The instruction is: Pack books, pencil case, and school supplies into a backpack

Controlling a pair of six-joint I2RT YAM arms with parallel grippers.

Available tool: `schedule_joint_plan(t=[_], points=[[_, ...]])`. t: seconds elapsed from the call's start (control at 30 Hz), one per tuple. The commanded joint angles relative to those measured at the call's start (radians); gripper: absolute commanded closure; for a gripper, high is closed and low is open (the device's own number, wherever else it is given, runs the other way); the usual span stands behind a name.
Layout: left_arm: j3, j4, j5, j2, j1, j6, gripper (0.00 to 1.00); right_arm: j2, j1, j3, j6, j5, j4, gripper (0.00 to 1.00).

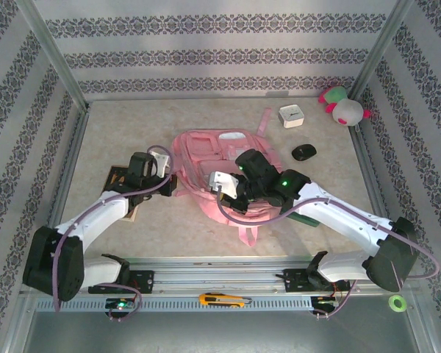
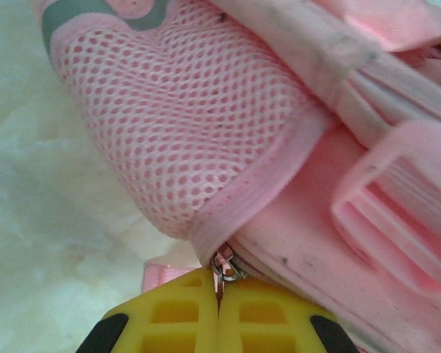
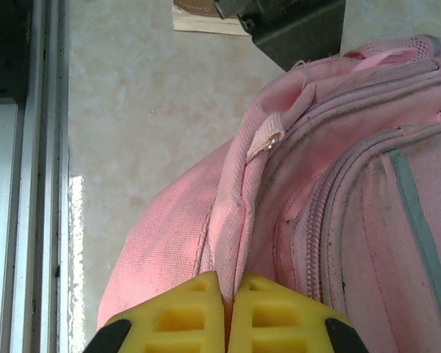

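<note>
The pink backpack (image 1: 206, 158) lies flat in the middle of the table. My left gripper (image 1: 171, 184) is at its left side, by the mesh side pocket (image 2: 176, 110). Its yellow fingers (image 2: 173, 312) are shut on the metal zipper pull (image 2: 226, 266), just below the pocket's hem. My right gripper (image 1: 231, 197) is over the pack's near edge. In the right wrist view this gripper (image 3: 226, 283) is shut on a raised fold of pink fabric (image 3: 239, 220) beside a zip line. Books, pencil case and school supplies cannot be made out, apart from a flat brown-edged thing (image 1: 121, 180) under the left arm.
A white box (image 1: 290, 116) and a black mouse (image 1: 303, 152) sit behind the pack on the right. A pink-and-green plush toy (image 1: 343, 107) is in the far right corner. A yellow box cutter (image 1: 222, 299) lies on the front rail, with a green tape roll (image 1: 398, 302) at the right.
</note>
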Motion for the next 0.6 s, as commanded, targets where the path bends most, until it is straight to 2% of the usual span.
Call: schedule_joint_plan(t=[0.0,0.1,0.17,0.37,0.47,0.57], points=[[0.056,0.088,-0.123,0.034,0.054,0.022,0.92,-0.052,-0.001,-0.012,0.003,-0.104,0.003,1.0],[0.078,0.057,-0.106,0.004,0.054,0.017,0.64,-0.029,-0.005,-0.021,0.057,-0.04,0.107,1.0],[0.077,0.03,-0.121,-0.051,0.055,0.017,0.52,0.017,-0.004,-0.004,0.062,-0.047,0.164,1.0],[0.104,-0.108,-0.258,-0.214,0.063,0.061,0.34,0.242,-0.003,0.138,0.024,-0.126,0.246,1.0],[0.131,-0.18,-0.287,-0.253,0.07,0.099,0.31,0.352,-0.001,0.221,-0.016,-0.178,0.25,1.0],[0.14,-0.214,-0.289,-0.273,0.077,0.137,0.3,0.429,-0.002,0.291,-0.031,-0.209,0.232,0.95]])
